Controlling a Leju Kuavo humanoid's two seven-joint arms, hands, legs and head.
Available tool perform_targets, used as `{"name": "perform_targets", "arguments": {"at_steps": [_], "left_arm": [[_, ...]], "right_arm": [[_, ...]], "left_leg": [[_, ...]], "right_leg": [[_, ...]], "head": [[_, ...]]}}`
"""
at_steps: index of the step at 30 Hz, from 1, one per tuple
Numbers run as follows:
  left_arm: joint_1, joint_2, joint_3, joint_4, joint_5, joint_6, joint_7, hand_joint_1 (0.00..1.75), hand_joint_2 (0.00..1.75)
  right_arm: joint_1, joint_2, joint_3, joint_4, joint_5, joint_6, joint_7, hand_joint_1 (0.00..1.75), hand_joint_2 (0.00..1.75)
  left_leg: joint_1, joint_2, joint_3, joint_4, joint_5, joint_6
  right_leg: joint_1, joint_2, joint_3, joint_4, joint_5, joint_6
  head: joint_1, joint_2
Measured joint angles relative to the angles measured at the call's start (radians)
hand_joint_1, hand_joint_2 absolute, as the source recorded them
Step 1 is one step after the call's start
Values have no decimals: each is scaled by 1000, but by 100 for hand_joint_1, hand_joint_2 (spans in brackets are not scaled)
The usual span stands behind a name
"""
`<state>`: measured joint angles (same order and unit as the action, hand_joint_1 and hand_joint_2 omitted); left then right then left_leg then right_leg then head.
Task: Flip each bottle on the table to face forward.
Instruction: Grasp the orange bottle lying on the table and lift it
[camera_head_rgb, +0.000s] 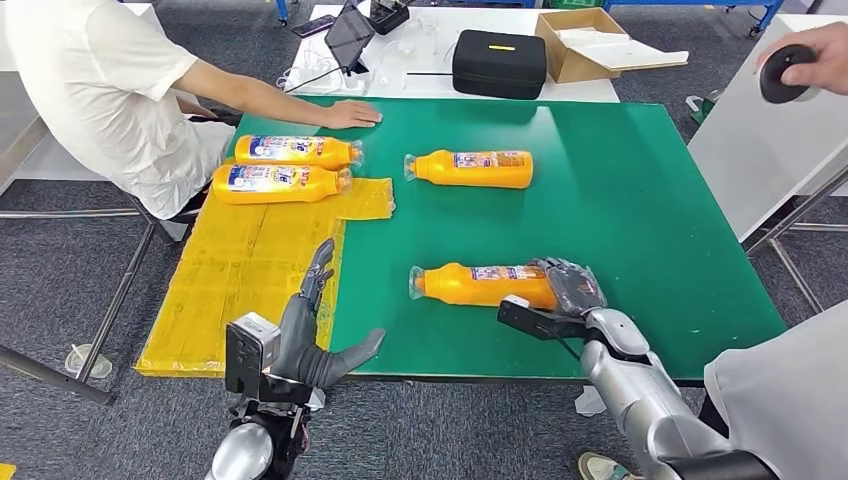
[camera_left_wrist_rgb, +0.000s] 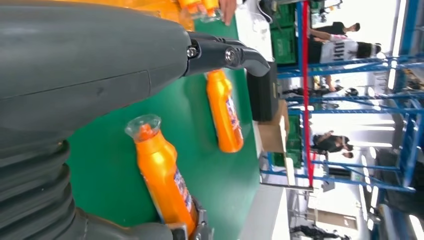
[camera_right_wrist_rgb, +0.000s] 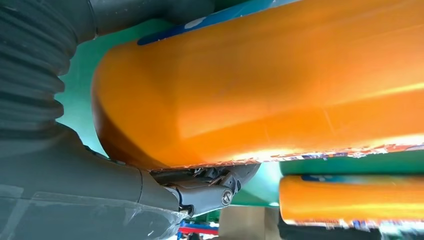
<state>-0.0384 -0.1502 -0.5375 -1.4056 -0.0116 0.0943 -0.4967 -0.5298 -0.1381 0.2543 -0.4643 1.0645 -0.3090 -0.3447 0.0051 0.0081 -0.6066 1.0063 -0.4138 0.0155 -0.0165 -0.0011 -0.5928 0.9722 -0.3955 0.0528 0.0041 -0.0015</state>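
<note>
table (camera_head_rgb: 640, 190): green top with a yellow sheet (camera_head_rgb: 240, 270) over its left end; four orange bottles lie on their sides, caps toward the robot's right on the left pair, toward its left on the other two
near bottle (camera_head_rgb: 485, 285): the one in hand, close to the front edge, label strip along its far side
risk, roll: judged, the round body could spin out of the grasp mid-turn and roll off the front edge just behind it
risk, grip: the hold sits at the base end, so the cap end may swing and leave the label skewed
far bottle (camera_head_rgb: 472, 168): mid table, well apart from the near one
left pair (camera_head_rgb: 285, 168): two bottles side by side at the sheet's far end, a person's hand (camera_head_rgb: 350, 114) flat on the table just beyond
right hand (camera_head_rgb: 568, 288): wrapped over the near bottle's base, fingers on top, thumb probably beneath, though the wrist view is too close to be sure
left hand (camera_head_rgb: 318, 330): spread wide, holding nothing, raised at the table's front edge beside the sheet
</note>
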Motion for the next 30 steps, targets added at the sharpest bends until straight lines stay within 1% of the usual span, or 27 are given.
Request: {"name": "perform_targets", "arguments": {"at_steps": [3,5,10,14,18,24,30], "left_arm": [[1,0,0,1,21,-8,-7,0,175],[1,0,0,4,37,-16,-9,0,175],[2,0,0,12,63,-29,-10,0,175],[9,0,-1,23,122,-49,9,0,175],[24,0,-6,35,160,-34,10,0,175],[56,0,-4,5,161,87,-50,0,175],[71,0,0,-30,161,107,-56,0,175]], "right_arm": [[29,8,-16,-12,-103,-34,-103,175,175],[50,18,-33,-25,-158,-42,-153,175,175],[84,42,-65,-53,-232,-57,-203,175,175],[135,74,-107,-115,-369,-87,-264,174,175],[204,107,-135,-221,-449,-103,-270,175,175],[304,146,-150,-371,-522,-131,-276,175,175],[346,166,-158,-436,-539,-137,-284,175,175]], "left_leg": [[0,0,-1,0,0,0],[0,1,-2,0,0,0],[1,0,-3,0,0,-1],[1,0,-7,0,1,-1],[1,-1,-12,0,1,0],[1,-2,-19,0,1,0],[0,-2,-21,0,1,0]], "right_leg": [[0,1,2,0,1,0],[0,1,2,0,1,0],[2,1,0,0,0,0],[1,1,-2,1,0,0],[1,0,-6,1,0,0],[1,-1,-12,1,0,0],[0,-1,-15,1,0,0]], "head": [[0,0],[0,0],[0,0],[0,0],[0,0],[0,0],[0,0]]}}
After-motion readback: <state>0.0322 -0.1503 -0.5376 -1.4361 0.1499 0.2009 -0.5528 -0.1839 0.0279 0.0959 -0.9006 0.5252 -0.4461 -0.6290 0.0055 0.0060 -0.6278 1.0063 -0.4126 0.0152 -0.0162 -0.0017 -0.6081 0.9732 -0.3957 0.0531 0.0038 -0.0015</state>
